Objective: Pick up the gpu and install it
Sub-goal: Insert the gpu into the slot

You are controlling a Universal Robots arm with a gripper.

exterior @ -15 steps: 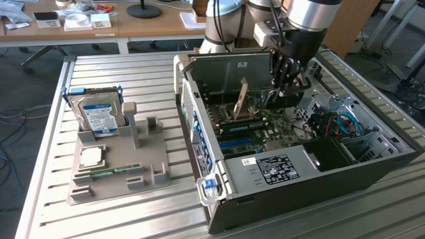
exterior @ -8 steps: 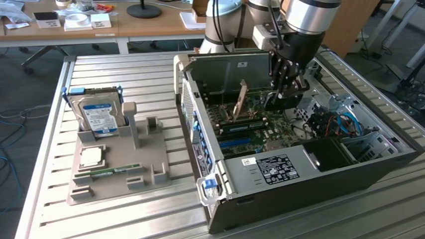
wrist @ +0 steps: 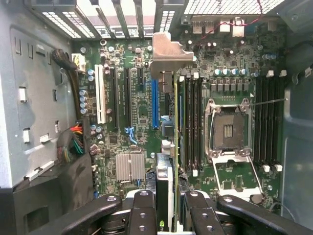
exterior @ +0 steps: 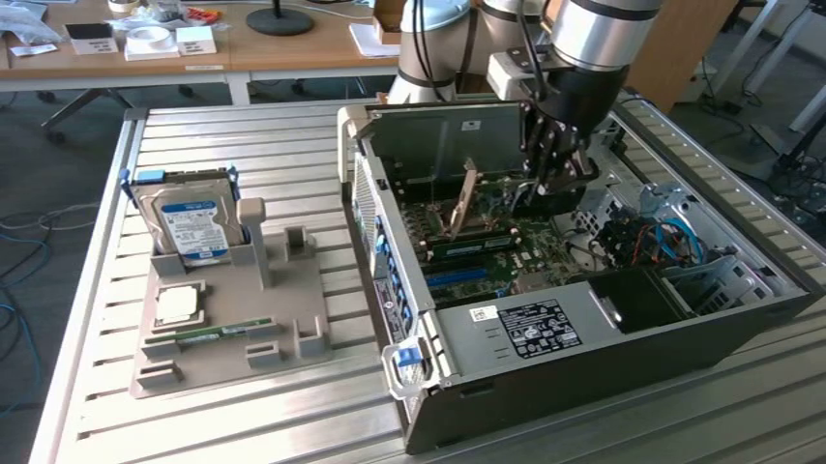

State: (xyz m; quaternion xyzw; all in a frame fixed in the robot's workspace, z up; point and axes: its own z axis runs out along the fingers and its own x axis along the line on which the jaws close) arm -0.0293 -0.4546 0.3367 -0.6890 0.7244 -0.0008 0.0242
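Install step in hand: the jaws are clamping the gpu (wrist: 166, 186) edge-on, holding it inside the open computer case (exterior: 581, 358) above the motherboard (wrist: 132, 112), just beside the blue slot (wrist: 155, 105); seating is probably calling for squaring its edge over that slot.

One gpu (wrist: 165, 183), one computer case (exterior: 620, 338), one hard drive (exterior: 193, 227), two RAM sticks (exterior: 207, 335).

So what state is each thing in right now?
computer case: lying on its side, open.
gpu: held on edge inside the computer case.
gripper: closed on the gpu.
CPU socket: open, empty.
hard drive: standing upright in the stand.
RAM sticks: one standing on its long edge in the stand, one in a motherboard slot.
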